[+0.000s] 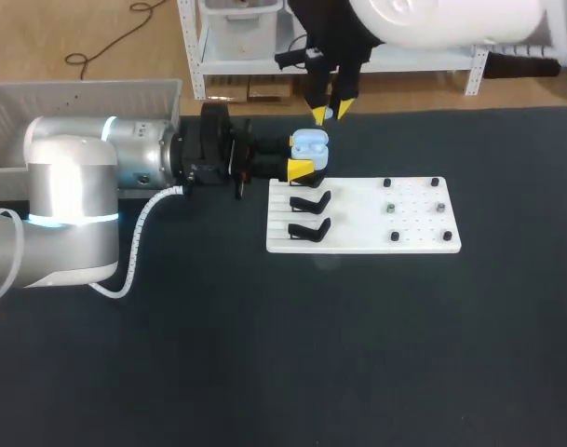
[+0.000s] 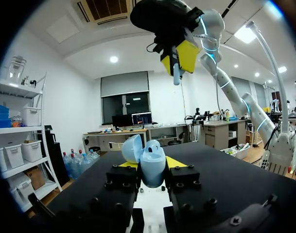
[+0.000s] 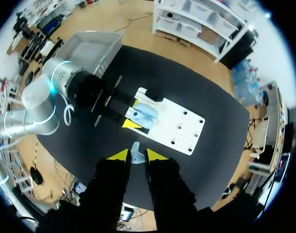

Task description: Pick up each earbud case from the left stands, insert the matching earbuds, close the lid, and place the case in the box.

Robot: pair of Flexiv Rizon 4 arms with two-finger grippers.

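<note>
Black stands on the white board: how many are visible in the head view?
2. One stand lies on the white board's left part, the other just nearer the camera. A third may be hidden under the left gripper, shut on the earbud case.

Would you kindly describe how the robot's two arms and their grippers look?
The left arm and right arm are rounded silver-white casings. The left arm carries glowing light-blue rings and a white spiral cable. The left gripper and right gripper are black and blocky, with bright yellow tips.
</note>
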